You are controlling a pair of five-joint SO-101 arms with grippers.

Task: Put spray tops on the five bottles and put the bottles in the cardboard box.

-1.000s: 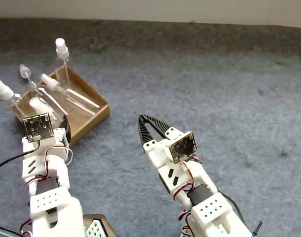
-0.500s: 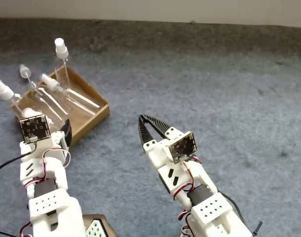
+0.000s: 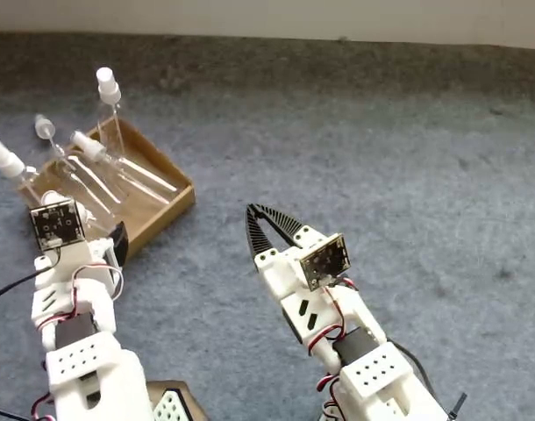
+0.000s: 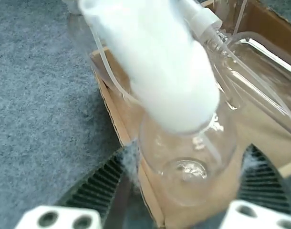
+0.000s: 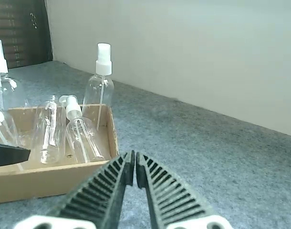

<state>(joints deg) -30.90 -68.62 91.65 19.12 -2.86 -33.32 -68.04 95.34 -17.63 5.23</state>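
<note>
My left end effector (image 4: 186,151) has its jaws spread around the fifth bottle (image 4: 176,124), just clear of the glass at the 7 o'clock edge of the cardboard box (image 3: 162,217). I'd back straight out without nudging it. Four other capped bottles (image 3: 118,167) lean inside, and the right end effector (image 5: 135,167) is pinched closed on nothing.

Carpet (image 3: 408,175): grey, flecked.
Wall (image 5: 193,52): pale — rose along the carpet's far edge.
Slatted panel (image 5: 19,31): dark — behind the carpet's far corner.
</note>
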